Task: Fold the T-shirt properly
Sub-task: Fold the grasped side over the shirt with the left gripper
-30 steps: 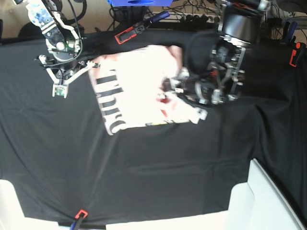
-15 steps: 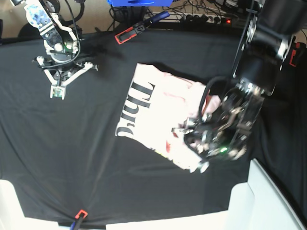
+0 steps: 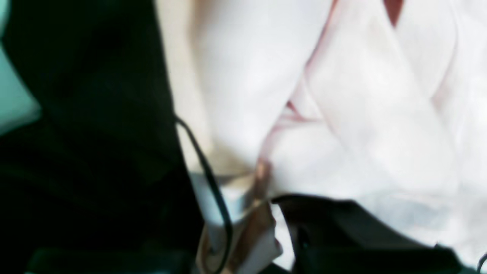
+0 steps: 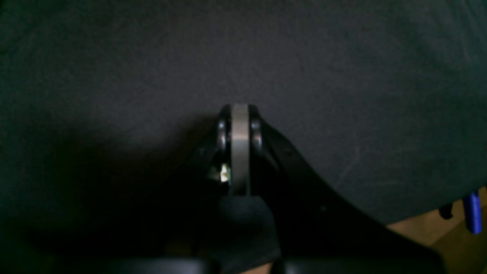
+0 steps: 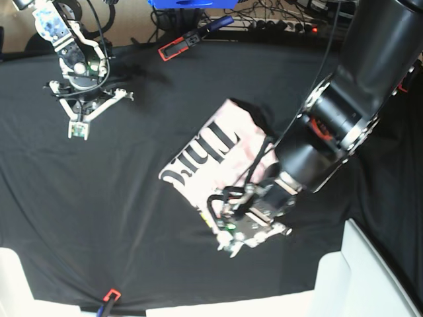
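Shirt [image 5: 211,155] is now a compact folded bundle lying slantwise near the middle of the desk [image 5: 119,218], lettering face up, where a second ago we saw it further back and to the left of the base view, with the right arm beside it. Over that second our left arm has dragged and turned it toward the front edge; the shirt's lower right corner sits under the left jaws [image 5: 248,224]. In the left wrist view the pink folds [image 3: 342,114] fill the frame right against the jaws, which look clenched on a pinch of cloth, though the blur keeps us from seeing the grip itself. Our right jaws [image 4: 239,148] are pressed together on nothing, hanging over bare black cloth [image 4: 342,76] at the far left corner of the base view, well apart from the shirt. We judge the folding itself is largely done and this move is placement: the bundle has kept its shape through the pull, so what remains is probably to let go cleanly without dragging the top layer open.
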Motion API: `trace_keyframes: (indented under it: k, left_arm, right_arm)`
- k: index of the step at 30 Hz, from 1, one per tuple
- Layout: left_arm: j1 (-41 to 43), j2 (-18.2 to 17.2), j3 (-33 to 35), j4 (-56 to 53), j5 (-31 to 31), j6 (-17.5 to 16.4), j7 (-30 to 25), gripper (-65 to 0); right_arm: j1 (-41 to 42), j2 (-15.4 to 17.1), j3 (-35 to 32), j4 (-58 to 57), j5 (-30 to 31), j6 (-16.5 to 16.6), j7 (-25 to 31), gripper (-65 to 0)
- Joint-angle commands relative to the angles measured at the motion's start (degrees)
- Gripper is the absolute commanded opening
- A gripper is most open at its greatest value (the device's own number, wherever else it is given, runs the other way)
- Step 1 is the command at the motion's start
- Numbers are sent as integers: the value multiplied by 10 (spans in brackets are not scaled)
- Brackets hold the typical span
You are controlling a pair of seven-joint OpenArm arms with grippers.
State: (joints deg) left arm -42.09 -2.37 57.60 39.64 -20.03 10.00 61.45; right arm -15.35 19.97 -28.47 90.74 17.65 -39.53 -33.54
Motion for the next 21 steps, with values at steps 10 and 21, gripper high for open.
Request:
trace_keyframes:
  k: [10,21]
  left_arm:
    - [-24,102,49,-91,163,2,-156,-650]
    - [-12,114,48,-83,167,2,-196,-650]
  right_arm:
    - [10,5,6,-14,-9,-5,7,-650]
    - [11,13,20,-15,-9,-5,8,-650]
